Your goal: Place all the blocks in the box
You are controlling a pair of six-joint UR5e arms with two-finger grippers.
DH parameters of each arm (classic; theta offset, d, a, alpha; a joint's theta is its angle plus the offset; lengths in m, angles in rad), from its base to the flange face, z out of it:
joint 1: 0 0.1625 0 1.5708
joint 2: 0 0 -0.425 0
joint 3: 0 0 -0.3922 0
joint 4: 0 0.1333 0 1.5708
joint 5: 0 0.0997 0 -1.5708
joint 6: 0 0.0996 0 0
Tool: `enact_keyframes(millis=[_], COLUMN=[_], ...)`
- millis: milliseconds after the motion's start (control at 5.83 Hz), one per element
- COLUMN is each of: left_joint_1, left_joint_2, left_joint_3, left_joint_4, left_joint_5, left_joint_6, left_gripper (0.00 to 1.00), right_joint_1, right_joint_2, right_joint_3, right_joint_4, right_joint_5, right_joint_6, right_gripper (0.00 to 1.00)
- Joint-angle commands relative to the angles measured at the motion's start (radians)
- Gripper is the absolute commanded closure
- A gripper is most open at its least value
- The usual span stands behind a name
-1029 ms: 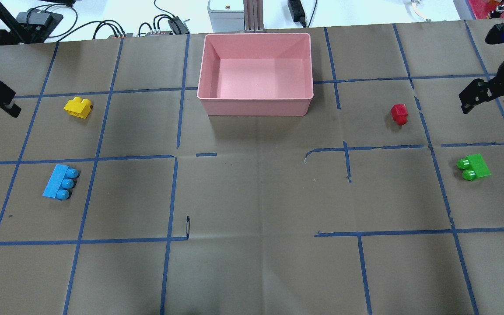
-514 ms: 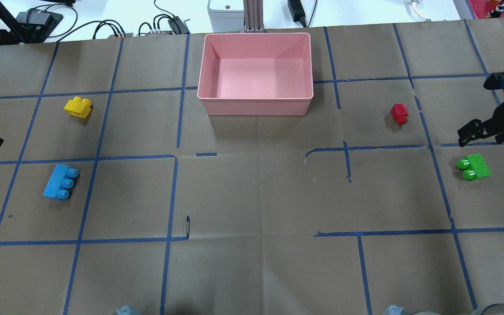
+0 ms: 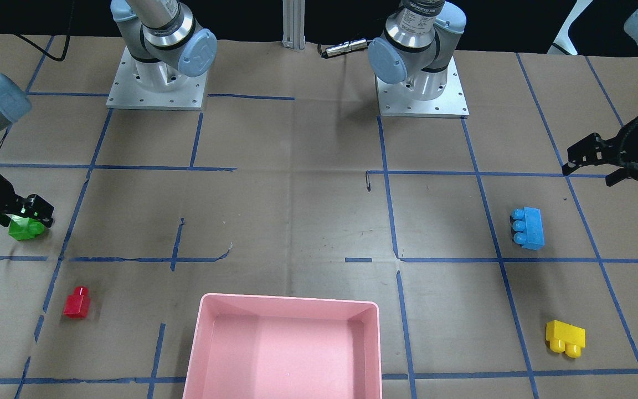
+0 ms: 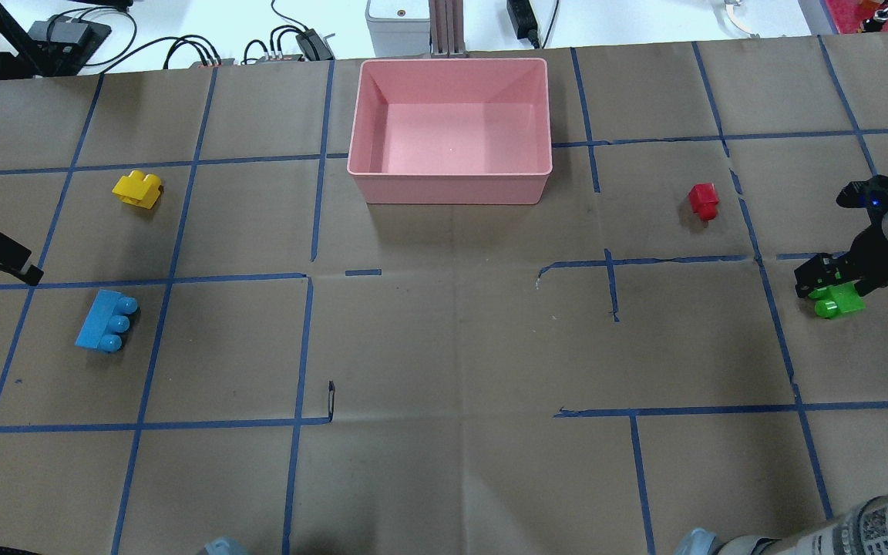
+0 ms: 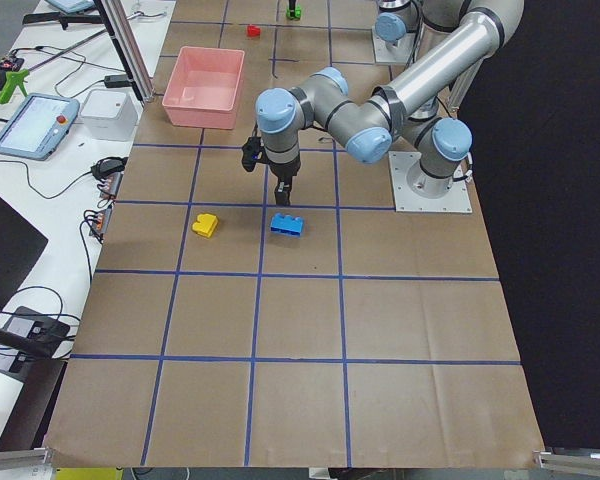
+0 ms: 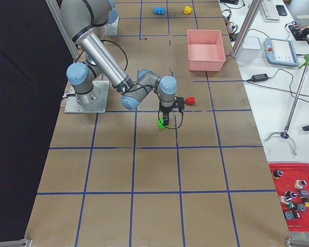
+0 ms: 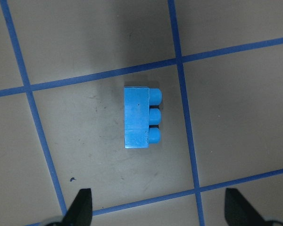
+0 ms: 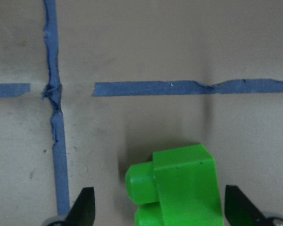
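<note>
On the right, green block (image 8: pixel 186 183): lay on its side, studs pointing left, well apart from the far pink box (image 4: pixel 450 186).
My right gripper (image 8: pixel 159 209): spread wide, straddling it, not yet clamped.
Handling: I judged it light, rigid and slick; take the flat faces, not the studs.
My left gripper (image 7: pixel 159 209): spread above the blue block (image 7: pixel 140 117).

You're working in a robotics lab, not a home or a shop. The left arm (image 3: pixel 416 33) and the right arm (image 3: pixel 158 27) are industrial units. Both are bolted through metal base plates (image 3: pixel 125 97) onto a counter (image 3: pixel 308 138) covered in brown paper (image 4: pixel 452 478) and marked off in a grid of blue tape (image 4: pixel 143 425). Beside it, a white bench (image 5: pixel 65 60) carries a teach pendant (image 5: pixel 35 125), a small grey box (image 5: pixel 108 112) and loose black cables (image 4: pixel 284 31). An aluminium post (image 5: pixel 128 48) stands at the counter's edge. A red bin (image 6: pixel 293 193) of small parts sits off to the side.
</note>
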Motion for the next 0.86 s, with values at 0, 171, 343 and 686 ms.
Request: enact_keyframes(millis=[0,171,343,686], left_joint_1=[-0.002,-0.011,-0.046,-0.055], left_joint_2=[-0.042,-0.11,-0.164,-0.206], left_joint_3=[-0.15,-0.174,-0.183,-0.217], left_joint_4=[0.217,0.317,0.397,0.468], left_joint_5=[-0.007,-0.007,-0.007,-0.005], left_joint_6=[-0.001,-0.006,-0.01,-0.012], left_gripper=[0.02,0.02,0.02,0.02], right_joint_1=[-0.006,-0.006,-0.006,-0.005], right_joint_2=[0.003,-0.003,-0.004,-0.021], right_joint_3=[0.002,0.002,0.0,-0.015], right_joint_4=[0.005,0.011,0.011,0.019], right_joint_5=[-0.007,-0.015,-0.015,-0.015], right_joint_6=[-0.031,-0.028,-0.028,-0.029], right_gripper=[0.09,0.4,0.85,0.99])
